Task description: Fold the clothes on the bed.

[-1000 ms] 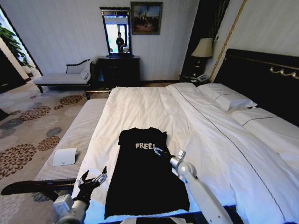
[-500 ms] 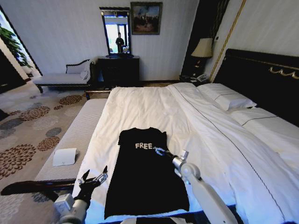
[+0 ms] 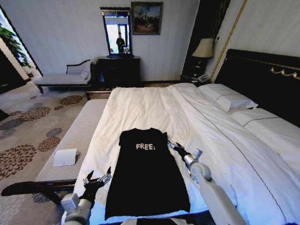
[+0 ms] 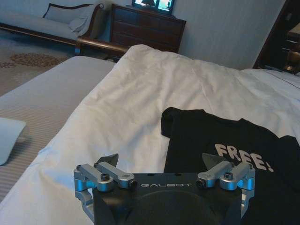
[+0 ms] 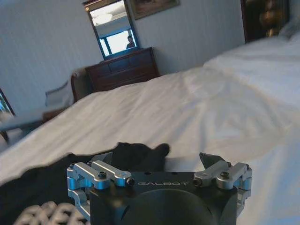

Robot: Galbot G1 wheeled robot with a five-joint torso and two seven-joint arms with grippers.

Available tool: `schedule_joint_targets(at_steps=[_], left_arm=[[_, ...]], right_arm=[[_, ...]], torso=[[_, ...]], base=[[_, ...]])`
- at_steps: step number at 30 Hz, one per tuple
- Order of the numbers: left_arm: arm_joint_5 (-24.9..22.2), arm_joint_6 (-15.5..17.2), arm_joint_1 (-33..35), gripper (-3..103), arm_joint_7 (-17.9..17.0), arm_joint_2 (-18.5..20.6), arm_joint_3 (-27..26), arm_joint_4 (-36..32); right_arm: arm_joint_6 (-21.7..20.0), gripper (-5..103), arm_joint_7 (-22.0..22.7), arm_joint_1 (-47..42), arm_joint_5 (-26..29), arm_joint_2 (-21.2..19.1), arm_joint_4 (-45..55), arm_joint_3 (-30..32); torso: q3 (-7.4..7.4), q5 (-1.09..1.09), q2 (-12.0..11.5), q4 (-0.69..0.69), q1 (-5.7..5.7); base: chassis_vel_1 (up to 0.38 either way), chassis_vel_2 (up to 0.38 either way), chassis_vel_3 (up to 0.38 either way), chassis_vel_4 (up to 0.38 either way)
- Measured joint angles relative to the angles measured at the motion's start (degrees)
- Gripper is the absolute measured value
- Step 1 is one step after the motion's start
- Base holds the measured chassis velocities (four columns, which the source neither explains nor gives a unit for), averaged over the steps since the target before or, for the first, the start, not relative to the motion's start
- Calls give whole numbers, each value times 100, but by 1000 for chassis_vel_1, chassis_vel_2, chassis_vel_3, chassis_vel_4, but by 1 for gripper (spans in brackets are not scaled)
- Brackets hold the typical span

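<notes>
The black "FREE!" T-shirt lay flat on the white duvet near the foot of the bed. The left gripper hovered just off the shirt's left edge, jaws apart. The right gripper hung beside the shirt's right sleeve, jaws apart too, holding nothing.
</notes>
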Motion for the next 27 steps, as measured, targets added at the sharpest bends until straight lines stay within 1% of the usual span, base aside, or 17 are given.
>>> schedule_joint_targets(at_steps=[1,2,4,5,6,10,12,15,16,19,20,21,22,23,25,26,27], left_arm=[[-125,1,-165,100,4,63,16,133],[-125,1,-165,100,4,63,16,133],[-379,8,-560,100,14,138,85,446],[-526,8,-891,100,22,144,165,700],[-526,8,-891,100,22,144,165,700],[-950,9,-1856,100,40,56,392,1392],[-1062,9,-2043,100,47,63,430,1521],[-1614,14,-2604,100,52,125,563,1935],[-1614,14,-2604,100,52,125,563,1935],[-2088,20,-3093,100,47,74,723,2352],[-2200,20,-3288,100,50,32,791,2514],[-2200,20,-3288,100,50,32,791,2514],[-2275,20,-3445,103,56,-1,844,2653],[-2337,19,-3600,103,72,-32,895,2798],[-2471,19,-3873,96,107,-83,982,3056],[-2562,24,-3990,92,119,-113,1023,3174],[-2562,24,-3990,92,119,-113,1023,3174]], right_arm=[[49,100,-7,-186,-164,-14,152,98],[49,100,-7,-186,-164,-14,152,98],[96,100,-18,-510,-311,-20,351,289],[83,100,-6,-690,-310,-5,460,416],[83,100,-6,-690,-310,-5,460,416],[36,100,20,-1188,-275,121,717,727],[32,100,23,-1284,-274,142,771,779],[-148,100,162,-1561,-149,232,977,921],[-148,100,162,-1561,-149,232,977,921],[-250,100,239,-1756,-162,282,1100,1009],[-291,100,258,-1846,-133,291,1167,1043],[-291,100,258,-1846,-133,291,1167,1043],[-356,100,290,-1910,12,298,1236,1069],[-475,100,343,-1957,269,310,1320,1102],[-665,100,425,-2017,779,334,1444,1167],[-706,100,454,-2036,910,344,1463,1187],[-706,100,454,-2036,910,344,1463,1187]], torso=[[0,-1,0,0,0],[0,-1,0,0,0],[0,1,0,0,0],[0,-1,0,0,0],[0,-1,0,0,0],[0,-2,0,-1,0],[0,-1,0,0,1],[0,0,0,-1,1],[0,0,0,-1,1],[0,-1,0,1,1],[0,-1,0,0,1],[0,-1,0,0,1],[0,-1,0,-1,1],[0,-1,0,-1,1],[0,0,0,0,1],[0,-1,0,0,1],[0,-1,0,0,1]], base=[[0,0,0,0],[0,0,0,0],[0,0,0,0],[0,0,0,0],[0,0,0,0],[0,0,0,0],[0,0,0,0],[0,0,0,0],[0,0,0,0],[0,0,0,0],[0,0,0,0],[0,0,0,0],[0,0,0,0],[0,0,0,0],[0,0,0,0],[0,0,0,0],[0,0,0,0]])
